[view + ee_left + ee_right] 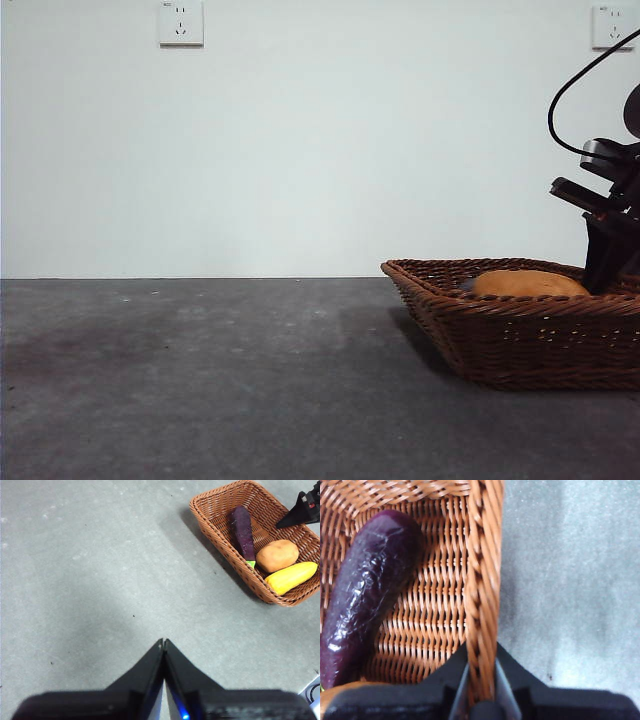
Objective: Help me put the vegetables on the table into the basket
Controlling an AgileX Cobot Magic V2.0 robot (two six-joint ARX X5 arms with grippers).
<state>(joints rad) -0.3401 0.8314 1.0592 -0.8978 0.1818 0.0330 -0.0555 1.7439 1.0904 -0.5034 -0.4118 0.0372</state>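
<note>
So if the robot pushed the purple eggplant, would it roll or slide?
The eggplant would probably roll sideways, being long and rounded. Its skin looks glossy, so likely slippery. It wouldn't go far: the basket wall and the potato hem it in.

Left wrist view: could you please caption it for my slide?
Eggplant, potato and corn lie in the basket; left gripper shut above table.

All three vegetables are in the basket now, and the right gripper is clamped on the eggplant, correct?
Not quite. The eggplant, potato and corn do lie in the basket, but the right wrist view shows the right gripper straddling the basket's rim, not the eggplant.
</note>
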